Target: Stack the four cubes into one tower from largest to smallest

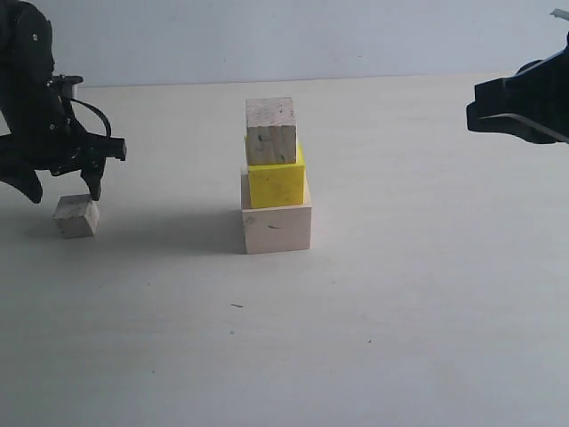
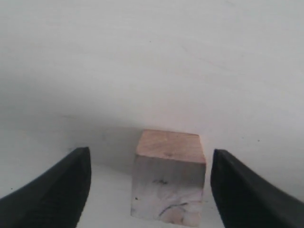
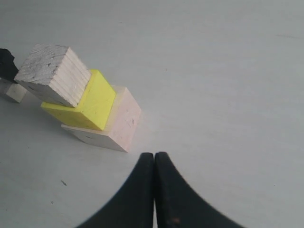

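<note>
A tower of 3 cubes is seen near the middle of the pale surface (image 1: 427, 294). The large wooden cube (image 1: 276, 228) is set at the bottom, the yellow cube (image 1: 276, 182) is placed on it, and a small wooden cube (image 1: 271, 131) with dark specks is carried on top. The top cube is shifted slightly toward the left edge of the yellow one.

The smallest cube (image 1: 76, 216) is found alone on the surface, well apart from the tower, at the left of the scene. The left pincer (image 1: 65, 192) is held over it, released, with its jaws spread wide. In the left wrist view the cube is seen between the 2 black fingers (image 2: 57, 190), with a clear gap on each side, so nothing is grasped.

The right pincer (image 3: 154, 159) is kept raised at the right of the scene, well apart from the tower. It is clenched, its tips are pressed together, and nothing is held in it.
</note>
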`<state>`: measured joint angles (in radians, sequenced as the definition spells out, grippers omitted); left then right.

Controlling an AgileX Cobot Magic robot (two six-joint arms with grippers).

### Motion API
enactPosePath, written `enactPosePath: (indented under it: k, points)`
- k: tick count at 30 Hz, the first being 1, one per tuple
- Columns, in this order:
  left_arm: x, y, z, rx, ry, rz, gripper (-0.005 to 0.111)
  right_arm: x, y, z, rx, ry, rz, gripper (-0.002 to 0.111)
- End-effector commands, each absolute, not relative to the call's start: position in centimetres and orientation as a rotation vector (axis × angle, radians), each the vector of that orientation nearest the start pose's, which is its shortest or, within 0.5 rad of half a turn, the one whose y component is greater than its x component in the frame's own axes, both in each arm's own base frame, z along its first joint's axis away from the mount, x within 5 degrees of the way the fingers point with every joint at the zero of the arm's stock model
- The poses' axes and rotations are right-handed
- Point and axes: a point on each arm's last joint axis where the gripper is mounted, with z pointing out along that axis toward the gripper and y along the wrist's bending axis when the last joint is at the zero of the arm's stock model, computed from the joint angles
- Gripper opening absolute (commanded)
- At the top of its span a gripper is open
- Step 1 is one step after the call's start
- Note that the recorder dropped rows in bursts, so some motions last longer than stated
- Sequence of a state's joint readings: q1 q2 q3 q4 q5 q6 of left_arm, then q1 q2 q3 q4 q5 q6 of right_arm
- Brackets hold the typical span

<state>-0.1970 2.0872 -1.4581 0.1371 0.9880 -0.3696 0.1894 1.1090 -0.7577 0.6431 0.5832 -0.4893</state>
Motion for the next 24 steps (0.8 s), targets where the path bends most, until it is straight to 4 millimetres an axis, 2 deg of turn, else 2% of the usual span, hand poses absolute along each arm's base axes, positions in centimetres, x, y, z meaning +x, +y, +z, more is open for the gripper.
enactPosePath:
  k: [1, 9, 15, 24]
  points:
    - [39.6, -6.7, 15.3, -0.158, 3.050, 0.189, 0.069, 20.9, 7.0, 29.0, -0.312, 2.303, 0.521, 0.000]
    - [39.3, -7.1, 14.6, -0.193, 3.080, 0.128, 0.069, 20.9, 7.0, 29.0, -0.311, 2.305, 0.524, 0.000]
    - [38.2, -7.0, 12.6, -0.160, 3.096, 0.108, 0.069, 20.9, 7.1, 29.0, -0.311, 2.306, 0.527, 0.000]
    - [38.6, -7.2, 12.7, -0.129, 3.046, 0.076, 0.069, 20.9, 7.0, 29.0, -0.310, 2.304, 0.525, 0.000]
